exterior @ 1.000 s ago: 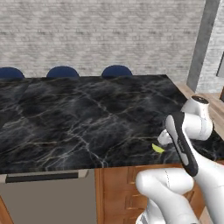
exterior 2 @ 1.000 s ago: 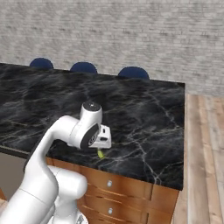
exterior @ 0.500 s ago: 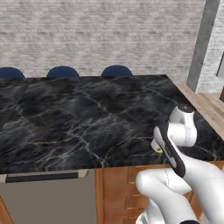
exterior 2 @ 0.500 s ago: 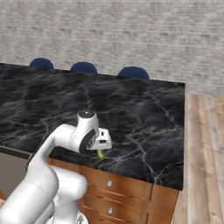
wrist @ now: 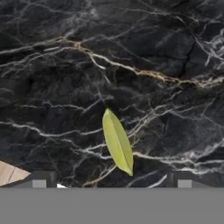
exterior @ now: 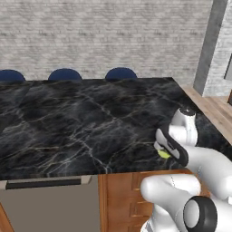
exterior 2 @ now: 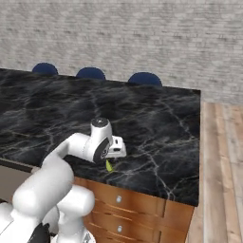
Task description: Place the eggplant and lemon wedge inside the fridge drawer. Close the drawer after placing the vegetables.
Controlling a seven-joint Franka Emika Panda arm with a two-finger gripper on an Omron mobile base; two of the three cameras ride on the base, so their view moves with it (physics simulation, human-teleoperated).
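One small yellow-green piece, the lemon wedge (exterior: 163, 154), lies on the black marble table (exterior: 81, 122) close to its front edge in the left base view, tucked just beside the arm's dark forearm link, which covers part of it. Three blue chair backs (exterior: 120, 74) stand behind the far edge, and wooden drawer fronts show below the near edge.

From the right base view the same wedge (exterior 2: 109, 165) sits at the very lip of the table, directly beneath the hand, with the pincer (exterior 2: 115, 153) hanging low over it and apparently not touching it.

Looking through the hand view, the wedge (wrist: 117, 141) is a slim, pointed sliver lying flat, its long axis running slantwise between the two dark fingertips (wrist: 39, 180) at the bottom corners. Those tips stand far apart, so the pincer is spread wide and holds nothing.

By my reckoning the wedge is very light, a little soft and probably slick on its cut faces, so a firm squeeze could squirt it sideways or off the nearby edge. Taking it across its narrow middle looks the safest hold, with the hand turned so the fingers straddle the short width.
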